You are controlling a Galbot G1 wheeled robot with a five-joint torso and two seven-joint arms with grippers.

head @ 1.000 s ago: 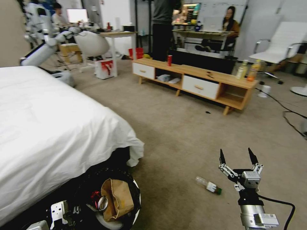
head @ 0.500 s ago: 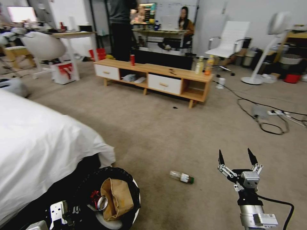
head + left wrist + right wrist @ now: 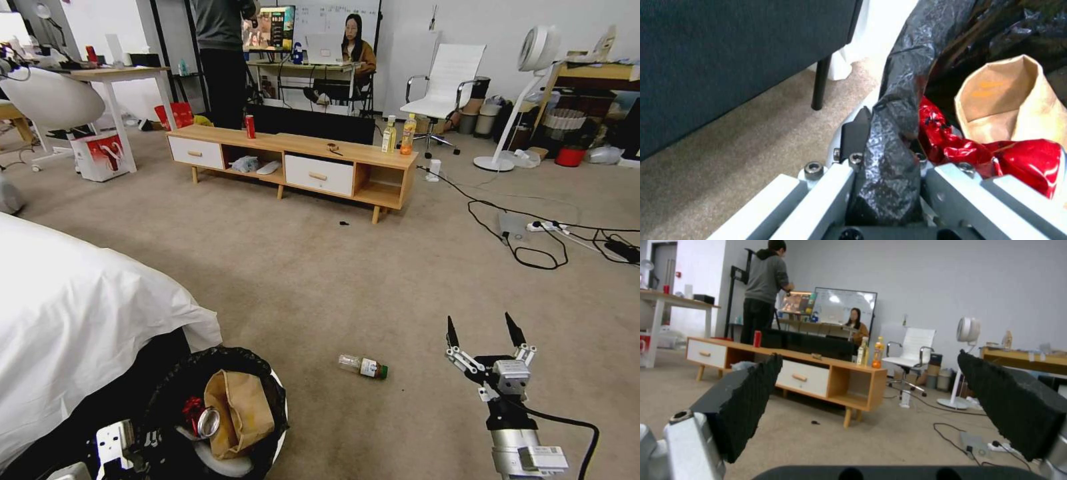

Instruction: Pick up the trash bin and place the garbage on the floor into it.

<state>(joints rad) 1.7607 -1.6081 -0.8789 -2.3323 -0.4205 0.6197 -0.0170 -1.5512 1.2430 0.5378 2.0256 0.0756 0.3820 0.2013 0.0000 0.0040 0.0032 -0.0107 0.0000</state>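
Gripping the bag-lined rim of the trash bin [image 3: 275, 427], the left claw [image 3: 882, 156] is pinched on the black plastic; bin sits low on the robot's left, beside the bed [image 3: 80, 300]. Inside: tan paper bag [image 3: 239, 412] and crushed red can [image 3: 208, 421]. Right claw [image 3: 483, 331] hangs spread wide over the carpet, holding nothing. Small green-capped bottle [image 3: 363, 366] lies on the floor between bin and right claw.

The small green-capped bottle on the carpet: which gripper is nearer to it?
Right. The right gripper hangs open above the carpet just right of the bottle; the left gripper is farther left, clamped on the trash bin rim.
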